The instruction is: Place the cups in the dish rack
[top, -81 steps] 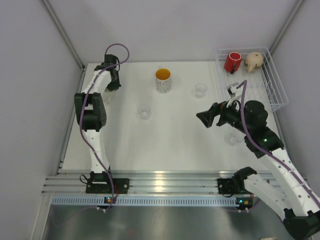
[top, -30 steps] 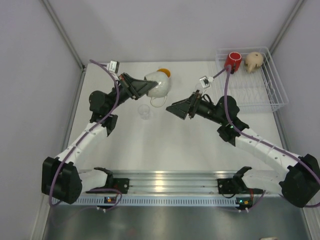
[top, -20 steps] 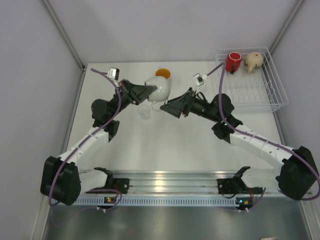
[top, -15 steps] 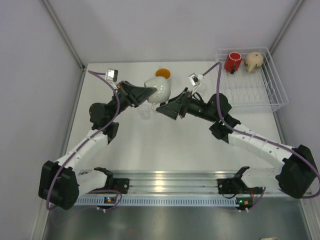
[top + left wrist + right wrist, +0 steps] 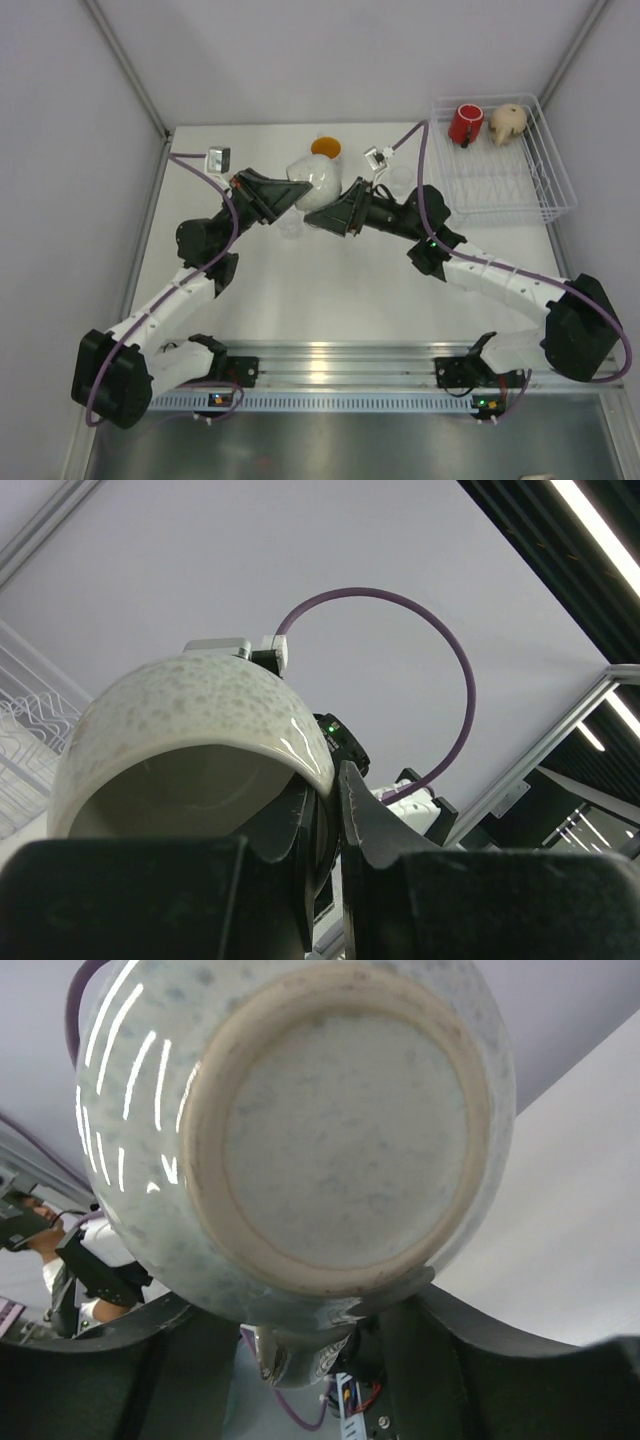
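A white, faintly speckled mug (image 5: 320, 180) hangs in the air over the middle of the table. My left gripper (image 5: 297, 190) is shut on its rim (image 5: 300, 755), one finger inside and one outside. My right gripper (image 5: 332, 207) comes from the other side. Its fingers (image 5: 460, 1350) straddle the mug's handle, which hangs between them. The dish rack (image 5: 548, 205) stands at the back right with a red cup (image 5: 465, 123) and a beige mug (image 5: 507, 121) inside.
A mug with an orange inside (image 5: 325, 147) stands behind the held mug, mostly hidden. A clear tumbler (image 5: 290, 227) stands under the left gripper and another (image 5: 401, 179) beside the right arm. Rack wires (image 5: 25, 715) show at the left of the left wrist view.
My right arm has moved left up to the mug, and its jaws have narrowed around the handle. The left gripper has kept hold of the rim and moved a long way up and to the right, turning as it went.
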{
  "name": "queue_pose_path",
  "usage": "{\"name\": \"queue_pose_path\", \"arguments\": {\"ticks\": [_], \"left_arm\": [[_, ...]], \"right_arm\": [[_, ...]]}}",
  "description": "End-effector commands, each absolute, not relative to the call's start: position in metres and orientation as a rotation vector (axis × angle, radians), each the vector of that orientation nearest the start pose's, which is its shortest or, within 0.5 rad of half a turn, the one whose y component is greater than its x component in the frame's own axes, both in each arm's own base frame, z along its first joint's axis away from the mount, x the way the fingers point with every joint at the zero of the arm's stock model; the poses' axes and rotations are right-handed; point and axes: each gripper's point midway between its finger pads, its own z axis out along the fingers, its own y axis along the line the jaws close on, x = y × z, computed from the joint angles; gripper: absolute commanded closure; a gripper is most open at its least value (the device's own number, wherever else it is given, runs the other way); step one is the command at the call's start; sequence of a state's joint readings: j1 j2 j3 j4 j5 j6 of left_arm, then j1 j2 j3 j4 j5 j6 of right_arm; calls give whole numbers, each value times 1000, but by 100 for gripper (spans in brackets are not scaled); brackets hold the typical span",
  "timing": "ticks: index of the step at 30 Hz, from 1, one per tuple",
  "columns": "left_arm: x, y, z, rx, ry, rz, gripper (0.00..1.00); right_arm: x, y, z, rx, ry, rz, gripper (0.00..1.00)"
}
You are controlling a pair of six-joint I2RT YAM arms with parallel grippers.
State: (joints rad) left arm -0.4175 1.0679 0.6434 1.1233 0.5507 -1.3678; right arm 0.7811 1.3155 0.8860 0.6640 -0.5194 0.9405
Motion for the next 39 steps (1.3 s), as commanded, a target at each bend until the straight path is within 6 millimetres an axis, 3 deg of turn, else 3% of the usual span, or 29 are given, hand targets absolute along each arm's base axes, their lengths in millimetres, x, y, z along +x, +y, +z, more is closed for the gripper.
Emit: {"name": "queue_pose_path", "arguments": {"ticks": [1,8,10,14,17,27,30,31,34,39], "left_arm": [[187,-229,459,210,957,-1857,100],[185,-232,449,217,982,-1864,100],[184,-232,444,209,993,-1870,100],[179,-233,438,234,1009,-1875,100],[180,-235,433,246,1022,-1868,100],[182,-243,413,299,1079,-1845,100],[181,-242,412,296,1077,-1843,80],[181,-241,412,289,1074,-1840,65],[183,-239,411,264,1069,-1835,48],[182,-239,407,266,1078,-1835,32]], "right_arm": [[189,372,395,-463,1362,1821,49],[180,365,397,-455,1298,1859,67],[177,357,410,-435,1223,1869,73],[168,350,414,-423,1166,1927,80],[164,351,416,-441,1145,1968,100],[157,348,417,-451,1142,1999,100],[158,346,416,-440,1162,1982,100],[156,343,418,-442,1155,1977,100],[155,338,419,-430,1150,1947,100],[155,327,423,-412,1154,1882,100]]}}
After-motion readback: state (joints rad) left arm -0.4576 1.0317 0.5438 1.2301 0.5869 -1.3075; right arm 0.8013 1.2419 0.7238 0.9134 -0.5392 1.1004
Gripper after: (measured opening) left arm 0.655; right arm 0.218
